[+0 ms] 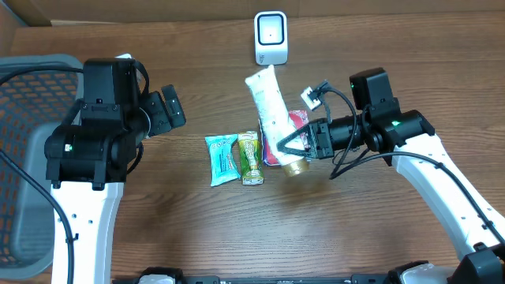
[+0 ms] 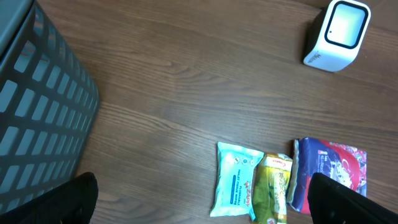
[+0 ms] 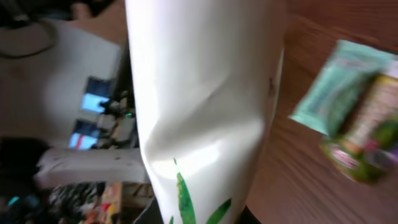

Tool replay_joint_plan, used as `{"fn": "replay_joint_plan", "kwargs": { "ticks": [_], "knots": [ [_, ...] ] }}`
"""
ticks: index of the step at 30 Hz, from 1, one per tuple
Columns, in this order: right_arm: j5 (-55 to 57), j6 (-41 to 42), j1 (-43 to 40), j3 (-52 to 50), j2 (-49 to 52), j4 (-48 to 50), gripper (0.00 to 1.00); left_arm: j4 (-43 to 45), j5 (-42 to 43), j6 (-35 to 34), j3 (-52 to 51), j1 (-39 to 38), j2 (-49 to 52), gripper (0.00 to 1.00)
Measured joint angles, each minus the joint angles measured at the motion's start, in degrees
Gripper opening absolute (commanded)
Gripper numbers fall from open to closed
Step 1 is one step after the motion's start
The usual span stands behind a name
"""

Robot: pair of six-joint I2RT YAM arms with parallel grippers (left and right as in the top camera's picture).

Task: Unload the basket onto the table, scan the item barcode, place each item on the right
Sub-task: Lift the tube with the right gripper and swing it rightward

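My right gripper is shut on a white tube near its gold cap end and holds it above the table. The tube's flat end points toward the white barcode scanner at the back. In the right wrist view the tube fills the frame, with green leaf print just above my right gripper. No barcode shows on the visible side. My left gripper hangs open at the left with nothing between its fingers. The scanner also shows in the left wrist view.
On the table lie a teal wipes pack, a green snack pack and a red and blue pack partly under the tube. A grey mesh basket stands at the left edge.
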Motion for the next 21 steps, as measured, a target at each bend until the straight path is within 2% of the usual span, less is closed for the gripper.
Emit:
{"fn": "replay_joint_plan", "kwargs": {
  "ticks": [5, 12, 16, 21],
  "knots": [
    [13.44, -6.73, 0.04, 0.07, 0.0, -7.78, 0.04, 0.0, 0.0, 0.0, 0.0, 0.0, 0.0, 1.0],
    [19.15, -14.93, 0.04, 0.04, 0.0, -10.08, 0.04, 0.0, 0.0, 0.0, 0.0, 0.0, 0.0, 0.99],
    [17.44, -15.96, 0.0, 0.07, 0.0, -10.1, 0.04, 0.02, 0.0, 0.0, 0.0, 0.0, 0.0, 1.0],
    [4.55, -15.74, -1.7, 0.04, 0.0, -10.1, 0.04, 0.02, 0.0, 0.0, 0.0, 0.0, 0.0, 1.0]
  ]
}}
